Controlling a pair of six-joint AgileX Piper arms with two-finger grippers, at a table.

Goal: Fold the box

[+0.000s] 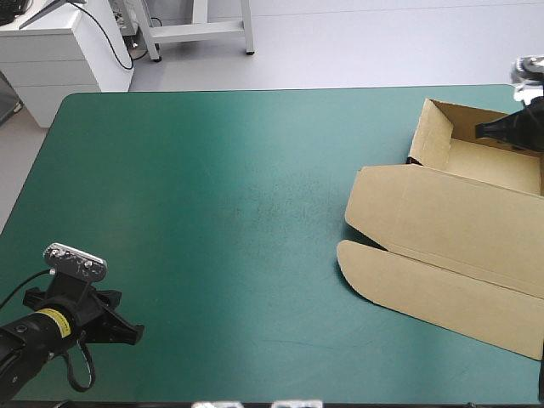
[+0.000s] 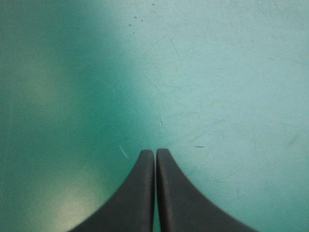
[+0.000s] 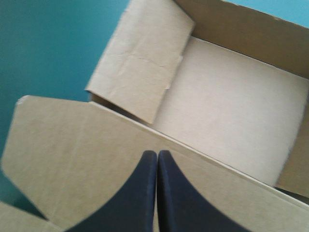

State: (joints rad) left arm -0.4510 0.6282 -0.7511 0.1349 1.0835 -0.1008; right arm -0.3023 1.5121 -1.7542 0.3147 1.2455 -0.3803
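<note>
Box (image 1: 459,221), an open tray, lies directly beneath and ahead of the right gripper (image 3: 157,153), which is pinched together and empty; left gripper (image 2: 155,152), likewise pinched, sits well apart.

grey floor (image 1: 357,42), a white cabinet (image 1: 59,51) and a metal stand (image 1: 200,30) beyond the table (image 1: 212,212).

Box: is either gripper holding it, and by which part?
Nothing is held. The right gripper is shut above the box with no board between its fingers; the left gripper is shut over bare table.
</note>
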